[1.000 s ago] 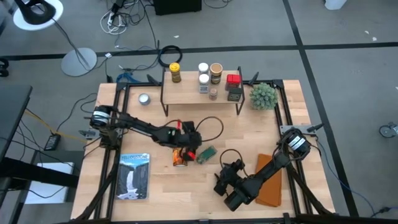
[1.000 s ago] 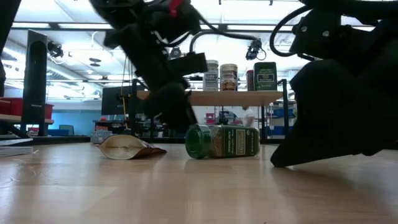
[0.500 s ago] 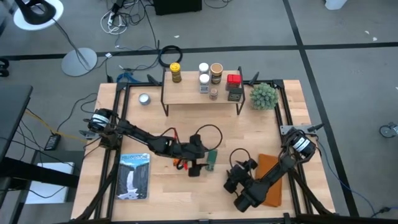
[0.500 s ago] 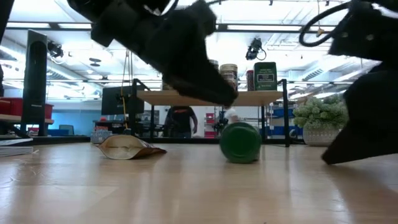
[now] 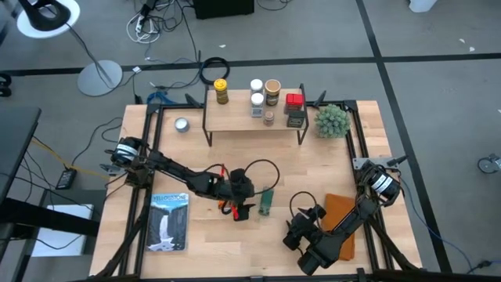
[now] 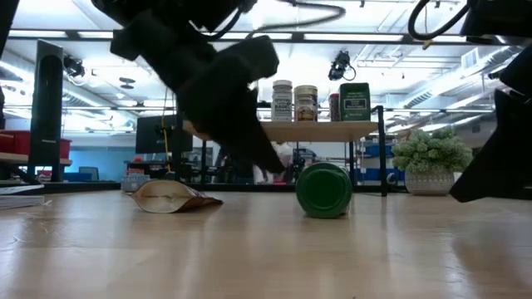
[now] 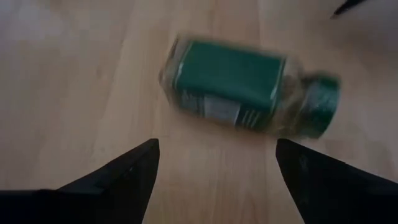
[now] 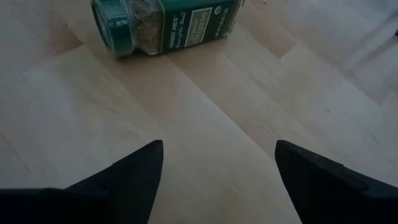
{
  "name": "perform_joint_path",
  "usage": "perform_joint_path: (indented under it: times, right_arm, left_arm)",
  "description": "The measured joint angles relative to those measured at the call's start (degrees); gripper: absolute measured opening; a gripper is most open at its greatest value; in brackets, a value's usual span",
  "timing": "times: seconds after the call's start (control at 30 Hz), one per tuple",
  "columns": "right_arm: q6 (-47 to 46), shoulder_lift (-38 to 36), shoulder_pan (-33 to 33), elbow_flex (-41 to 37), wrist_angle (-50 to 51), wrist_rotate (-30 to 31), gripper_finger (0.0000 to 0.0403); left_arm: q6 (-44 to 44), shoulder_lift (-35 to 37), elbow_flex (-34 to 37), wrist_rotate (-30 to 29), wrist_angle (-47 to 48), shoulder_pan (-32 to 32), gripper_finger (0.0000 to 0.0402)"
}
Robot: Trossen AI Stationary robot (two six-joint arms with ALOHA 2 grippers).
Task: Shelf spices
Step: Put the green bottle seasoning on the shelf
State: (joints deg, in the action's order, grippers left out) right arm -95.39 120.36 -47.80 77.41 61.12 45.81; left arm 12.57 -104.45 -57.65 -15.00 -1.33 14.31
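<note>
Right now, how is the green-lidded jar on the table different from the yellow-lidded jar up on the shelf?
The green-lidded jar lies on its side on the tabletop; the yellow-lidded jar stands upright on the shelf. The green-lidded jar has a green label, the yellow-lidded jar looks dark and yellowish. The open left gripper hovers beside the green-lidded jar, while nothing is near the yellow-lidded jar. Both are small lidded spice jars.

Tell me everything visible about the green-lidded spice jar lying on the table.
The green-lidded jar is clear, seemingly glass, with a dark green label and greenish dried herbs inside. It lies on its side on the wooden tabletop, in front of the shelf, its green lid facing the table's near edge. The left tool, open, hovers beside it; nothing grips it.
</note>
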Motion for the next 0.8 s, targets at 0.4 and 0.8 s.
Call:
perform_joint_path:
  times: [0.4,0.8]
  right_arm:
    - [0.56,-0.09,0.55,0.04,-0.17,1.95,0.0308]
    - [5.53,-0.15,-0.90,5.09,-0.79,3.60,0.0308]
  left_arm:
    - [5.64,-6.87,0.02,1.01,-14.49,1.33,0.0328]
    - [4.12,-7.60,0.00,3.74,-28.37,1.36,0.0328]
